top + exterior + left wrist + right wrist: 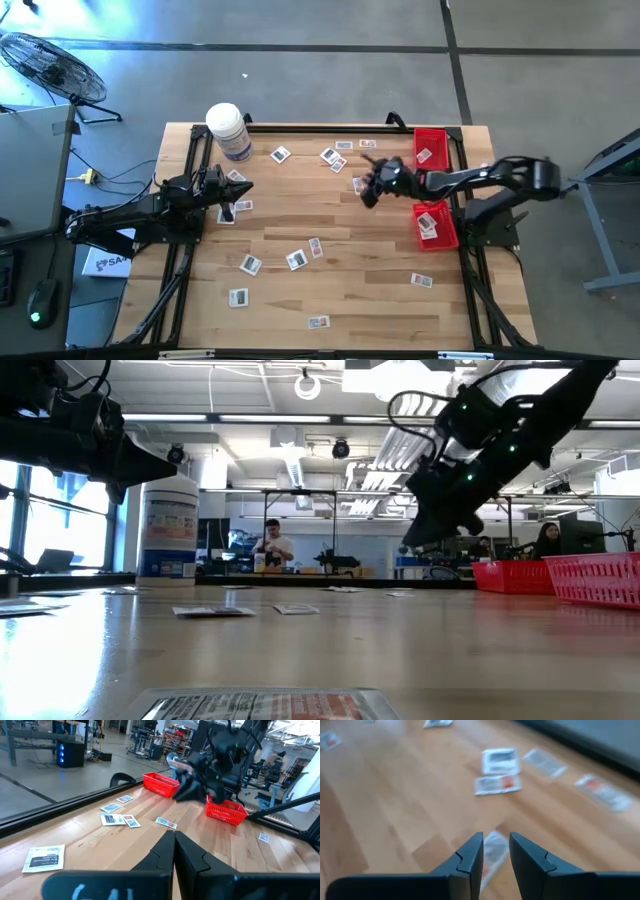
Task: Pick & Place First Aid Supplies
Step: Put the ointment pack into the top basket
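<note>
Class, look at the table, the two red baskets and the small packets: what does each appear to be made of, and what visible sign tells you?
Table: wood, likely sealed; pale planks with visible grain and a soft sheen. Red baskets: probably moulded plastic; uniform bright colour, fine mesh walls. Packets: likely paper or foil-paper sachets; thin, flat, white with print.

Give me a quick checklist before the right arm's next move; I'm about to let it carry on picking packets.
1. Right pincer fingers apart: ok, a gap shows between them.
2. Small flat white packet lined up in that gap: ok, though whether it is gripped: cannot tell.
3. Red mesh baskets at the table's right edge ready to receive: ok, both already hold packets.
4. Left pincer out of the way: ok, shut and parked at the left side, near the big white jar.
5. Wooden table path from right pincer to baskets: ok, only flat packets lie there.
</note>
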{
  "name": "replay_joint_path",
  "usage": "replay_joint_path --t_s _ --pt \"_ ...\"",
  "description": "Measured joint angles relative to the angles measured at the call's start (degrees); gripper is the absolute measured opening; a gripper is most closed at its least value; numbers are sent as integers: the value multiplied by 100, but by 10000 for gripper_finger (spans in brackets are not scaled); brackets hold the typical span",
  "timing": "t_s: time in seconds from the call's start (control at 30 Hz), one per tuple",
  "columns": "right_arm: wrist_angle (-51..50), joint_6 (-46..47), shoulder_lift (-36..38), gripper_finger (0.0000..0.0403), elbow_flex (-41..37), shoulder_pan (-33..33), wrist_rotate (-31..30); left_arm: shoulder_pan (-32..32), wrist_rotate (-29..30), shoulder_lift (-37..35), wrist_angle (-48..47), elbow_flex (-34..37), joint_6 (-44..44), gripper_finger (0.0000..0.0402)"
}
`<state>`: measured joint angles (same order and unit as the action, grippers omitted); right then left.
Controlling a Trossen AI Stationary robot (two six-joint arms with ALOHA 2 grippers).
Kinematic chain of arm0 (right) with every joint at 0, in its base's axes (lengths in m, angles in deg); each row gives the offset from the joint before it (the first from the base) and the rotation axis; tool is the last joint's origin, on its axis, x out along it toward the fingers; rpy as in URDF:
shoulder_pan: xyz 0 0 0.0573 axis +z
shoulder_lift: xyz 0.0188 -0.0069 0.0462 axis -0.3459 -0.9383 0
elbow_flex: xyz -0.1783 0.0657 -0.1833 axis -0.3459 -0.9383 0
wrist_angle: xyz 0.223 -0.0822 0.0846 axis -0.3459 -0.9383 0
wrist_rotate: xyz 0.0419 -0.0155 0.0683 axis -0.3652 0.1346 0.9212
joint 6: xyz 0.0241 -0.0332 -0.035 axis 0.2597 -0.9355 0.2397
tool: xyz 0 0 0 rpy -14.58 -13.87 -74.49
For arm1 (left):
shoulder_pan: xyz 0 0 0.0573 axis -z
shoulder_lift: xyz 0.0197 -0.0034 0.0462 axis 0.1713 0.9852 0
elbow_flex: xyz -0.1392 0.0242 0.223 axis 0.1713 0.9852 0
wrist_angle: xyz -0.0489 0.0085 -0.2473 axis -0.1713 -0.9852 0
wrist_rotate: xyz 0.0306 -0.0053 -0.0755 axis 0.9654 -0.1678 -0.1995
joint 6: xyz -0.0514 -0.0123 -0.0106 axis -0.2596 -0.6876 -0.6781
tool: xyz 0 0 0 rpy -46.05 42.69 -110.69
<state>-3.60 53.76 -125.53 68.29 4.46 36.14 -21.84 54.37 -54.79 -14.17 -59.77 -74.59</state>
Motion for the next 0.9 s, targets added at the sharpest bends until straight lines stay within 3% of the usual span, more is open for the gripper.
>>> replay_joint_path --t_s 0.37,0.63,0.9 --pt "267 256 -1427 87 311 157 208 1 -1 1 0 0 0 1" --pt "300 -163 -1708 87 546 153 -359 1 0 0 0 -1 1 1" --pt "45 -381 -1808 83 568 171 179 0 -1 1 0 -1 0 1"
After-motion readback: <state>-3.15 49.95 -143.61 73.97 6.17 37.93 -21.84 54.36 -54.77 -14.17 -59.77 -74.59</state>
